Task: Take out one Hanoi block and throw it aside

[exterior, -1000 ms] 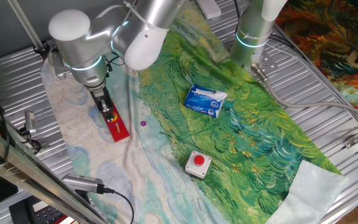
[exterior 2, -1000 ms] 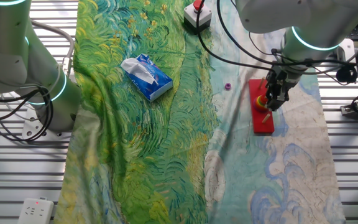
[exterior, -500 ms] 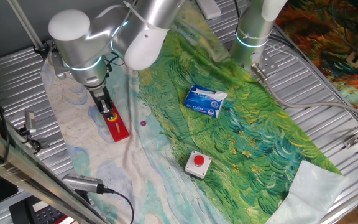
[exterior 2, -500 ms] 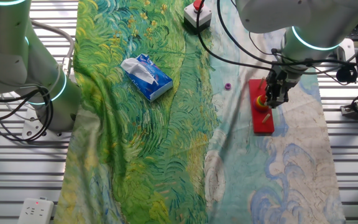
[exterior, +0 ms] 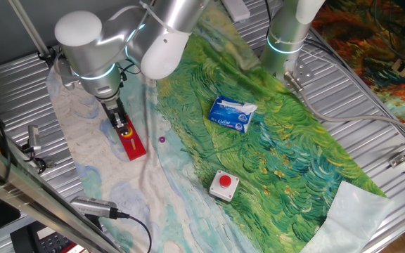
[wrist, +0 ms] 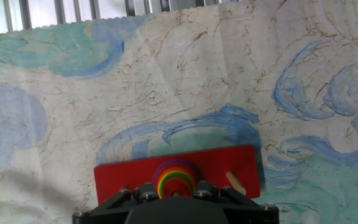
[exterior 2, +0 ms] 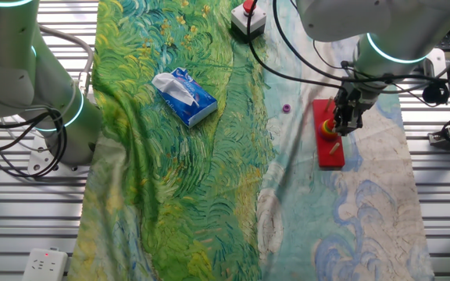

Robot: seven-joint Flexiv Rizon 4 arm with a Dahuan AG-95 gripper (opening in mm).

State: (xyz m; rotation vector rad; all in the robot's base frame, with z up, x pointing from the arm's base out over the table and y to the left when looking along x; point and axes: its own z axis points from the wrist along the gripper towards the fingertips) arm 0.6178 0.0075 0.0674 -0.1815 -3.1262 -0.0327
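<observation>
Nothing is seen to have moved across the last second: the gripper (exterior 2: 336, 133) is found at the same spot over the board (exterior 2: 328, 134), and every object on the cloth (exterior 2: 209, 172) is unchanged. In the hand view the fingertips are seen just above the lower frame edge, spread apart, one on each side of the stack. The stack of discs (wrist: 175, 176) is seen on the board directly ahead of the hand body, its lower part hidden by that body. A red top disc (wrist: 175, 180) is faintly made out at the stack's centre, though it is too small to confirm. In both fixed views the stack is partly masked by the fingers. A bare peg (wrist: 234, 181) is noted right of the stack. The purple piece (exterior 2: 287, 108) lies apart on the cloth, beside the board. The tissue pack (exterior: 233, 114) and button box (exterior: 224, 184) are well apart. Open cloth is seen around the board on all sides.
</observation>
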